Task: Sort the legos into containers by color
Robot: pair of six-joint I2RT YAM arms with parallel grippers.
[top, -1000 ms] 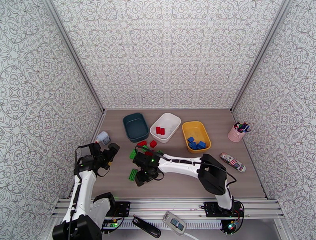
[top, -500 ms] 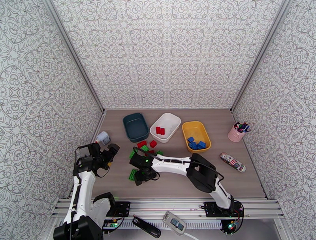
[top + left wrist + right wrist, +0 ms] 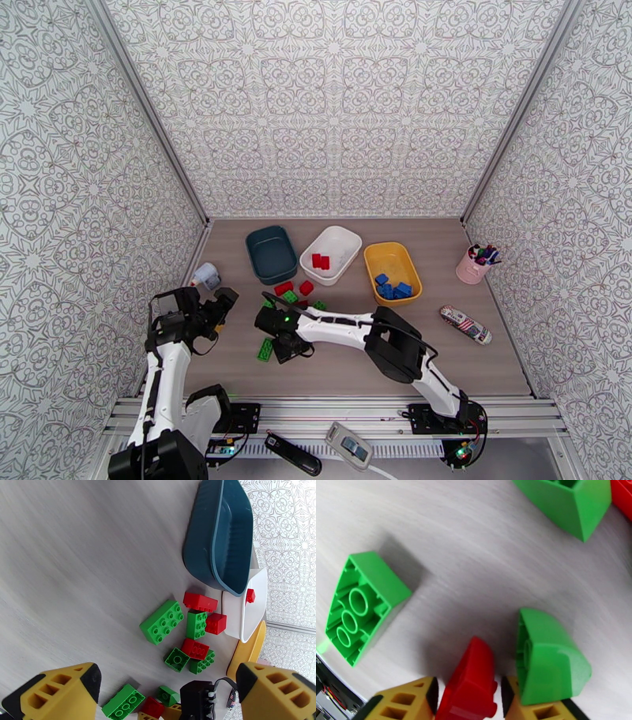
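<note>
No text, number or brand can be read on the green studded plastic bricks (image 3: 162,621); the print on the striped cylindrical object (image 3: 466,324) near the wooden table's (image 3: 355,371) right edge is too small.

1. Top external: fixed high above and behind the arm bases (image 3: 438,414), tilted down and forward over the whole table (image 3: 490,371), from far off.
2. Left wrist: mounted at the left gripper (image 3: 166,675), looking down from middle distance across the loose legos (image 3: 162,621) toward the dark teal tub (image 3: 221,535) and white tub (image 3: 252,610).
3. Right wrist: mounted at the right gripper (image 3: 469,689), aimed at the table from very close, near enough to enlarge the red lego (image 3: 470,673) between its fingers (image 3: 407,701).
4. Shared by all three: the lego scatter just before the tubs. Shared by both wrist views: that red lego and the upturned green lego (image 3: 359,606) beside it.
</note>
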